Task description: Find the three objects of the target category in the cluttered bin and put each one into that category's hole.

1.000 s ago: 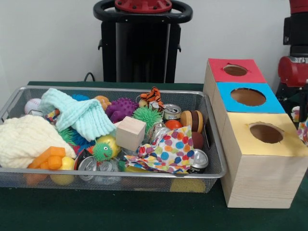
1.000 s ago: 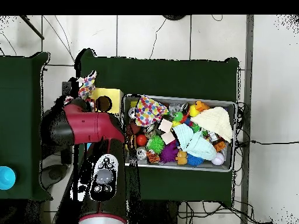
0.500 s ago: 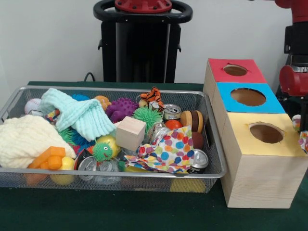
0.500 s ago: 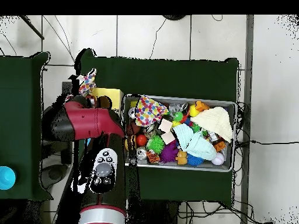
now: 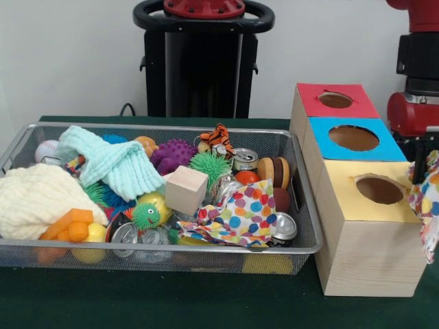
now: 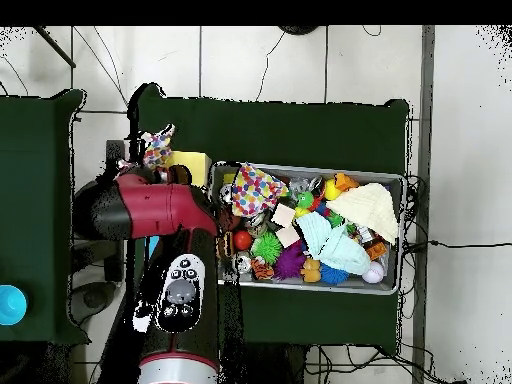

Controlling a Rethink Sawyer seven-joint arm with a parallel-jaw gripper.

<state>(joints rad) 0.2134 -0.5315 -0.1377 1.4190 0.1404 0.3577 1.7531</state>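
Carrying one polka-dot cloth (image 5: 426,205) further left into the front view than half a second ago, with more of it now showing beside the yellow box (image 5: 370,257). Dangling it in the air below the red arm (image 5: 413,113), just right of the yellow-ringed hole (image 5: 379,190) and not yet over it. Seen from overhead, holding the same cloth (image 6: 157,150) at the outer edge of the yellow surround, away from the bin. Pinching the cloth with the gripper (image 5: 416,162).

Leaving a second polka-dot cloth (image 5: 236,216) crumpled at the near right of the wire bin (image 5: 171,258), lying over cans just right of a wooden cube (image 5: 185,190). Leaving the mint knitted cloth (image 5: 113,164) at the far left and the cream knitted cloth (image 5: 34,199) at the near left. Showing a small third dotted piece beside the mint cloth.
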